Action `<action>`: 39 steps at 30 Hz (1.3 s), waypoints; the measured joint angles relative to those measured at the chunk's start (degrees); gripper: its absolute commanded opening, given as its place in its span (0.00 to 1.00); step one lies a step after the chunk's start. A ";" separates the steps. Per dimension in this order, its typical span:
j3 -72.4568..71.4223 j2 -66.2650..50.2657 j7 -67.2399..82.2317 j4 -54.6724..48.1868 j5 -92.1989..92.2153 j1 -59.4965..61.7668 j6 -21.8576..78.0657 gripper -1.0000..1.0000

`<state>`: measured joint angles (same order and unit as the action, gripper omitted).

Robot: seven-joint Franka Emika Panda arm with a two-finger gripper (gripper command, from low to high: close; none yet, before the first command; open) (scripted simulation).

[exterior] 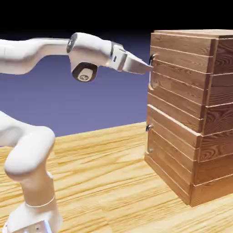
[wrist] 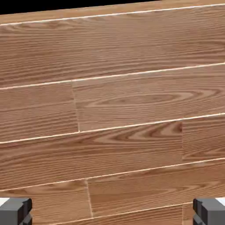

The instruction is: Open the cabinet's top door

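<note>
"Why is the two-finger gripper (wrist: 112, 212) spread so wide?"

"Probably to straddle the top door's grey loop handle (exterior: 151, 73); its fingers are fully parted, with only wood between them in the hand view."

"And where's the top door (exterior: 177, 77)?"

"On the cabinet's (exterior: 223, 91) upper front, facing the arm. The fingertips are by the handle; whether they touch, I can't tell."

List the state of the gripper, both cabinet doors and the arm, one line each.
Gripper: open, nothing between its fingertips, at the top door's handle
Top door: closed
Lower door: closed
Arm: raised, reaching toward the cabinet
</note>
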<state>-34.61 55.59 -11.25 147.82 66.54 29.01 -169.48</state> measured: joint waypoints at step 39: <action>-34.86 25.09 35.93 -14.49 73.73 35.63 13.41 0.00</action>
<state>-69.47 80.68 24.68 133.34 140.27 64.64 -156.07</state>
